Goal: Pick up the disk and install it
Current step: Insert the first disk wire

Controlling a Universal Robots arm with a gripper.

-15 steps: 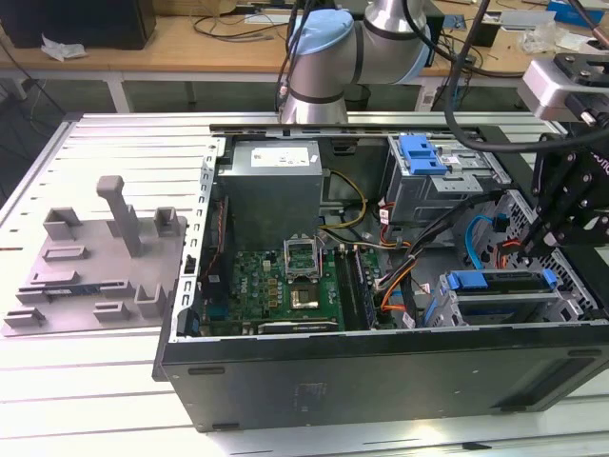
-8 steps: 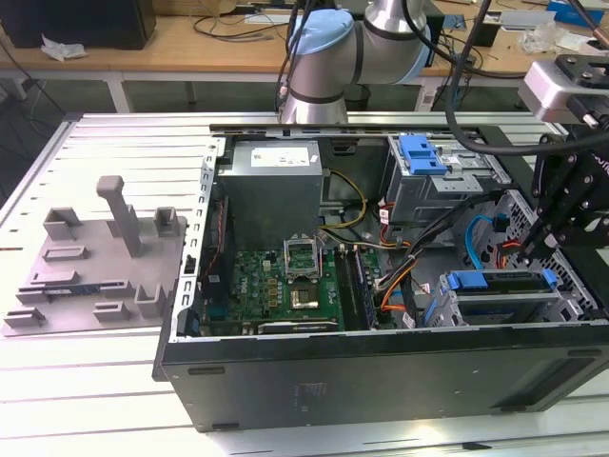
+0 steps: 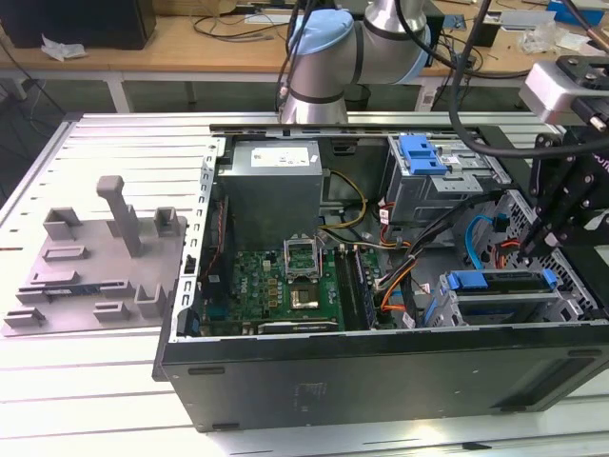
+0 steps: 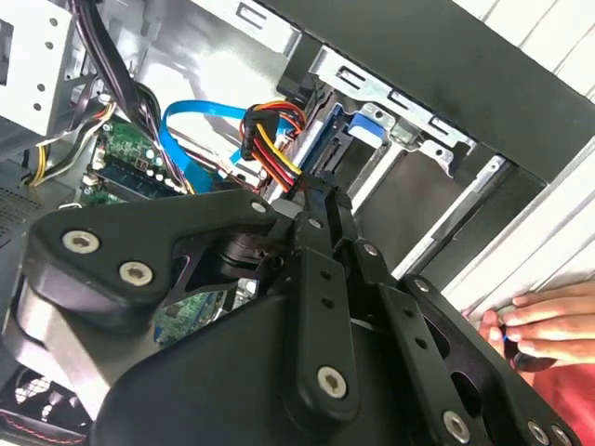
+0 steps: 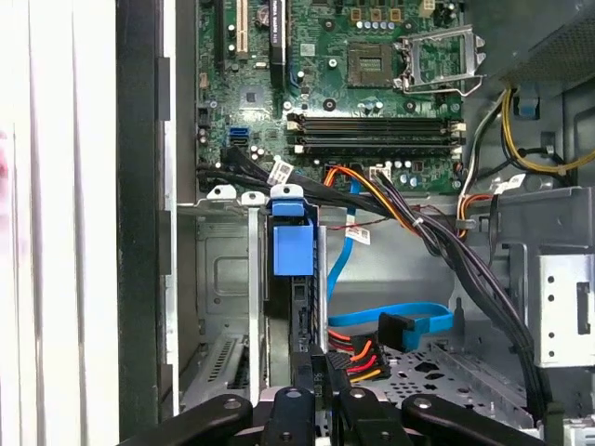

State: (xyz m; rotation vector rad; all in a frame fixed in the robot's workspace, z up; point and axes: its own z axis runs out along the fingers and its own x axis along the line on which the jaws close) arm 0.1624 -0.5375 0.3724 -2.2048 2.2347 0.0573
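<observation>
The disk (image 3: 500, 307), silver with a bright blue carrier frame, sits inside the lower bay of the open computer case (image 3: 381, 371), at the exterior view's right. In the first wrist view the disk (image 5: 291, 249) appears edge-on with its blue tab up, standing between the bay's metal walls. My gripper (image 3: 535, 249) reaches down into the case right above it. In both wrist views the black fingers come together, with the gripper (image 4: 321, 190) at the disk (image 4: 364, 128) end; the gripper (image 5: 321, 386) looks shut. I cannot tell whether the tips pinch the carrier or only touch it.
A grey drive cage (image 3: 442, 186) with a blue latch stands behind the disk. Blue data cable (image 5: 409, 321) and red-yellow power wires (image 5: 358, 353) hang beside the bay. The motherboard (image 3: 285, 286) fills the case middle. A grey fixture plate (image 3: 95, 267) lies left. A person's hand (image 4: 525, 321) rests outside the case.
</observation>
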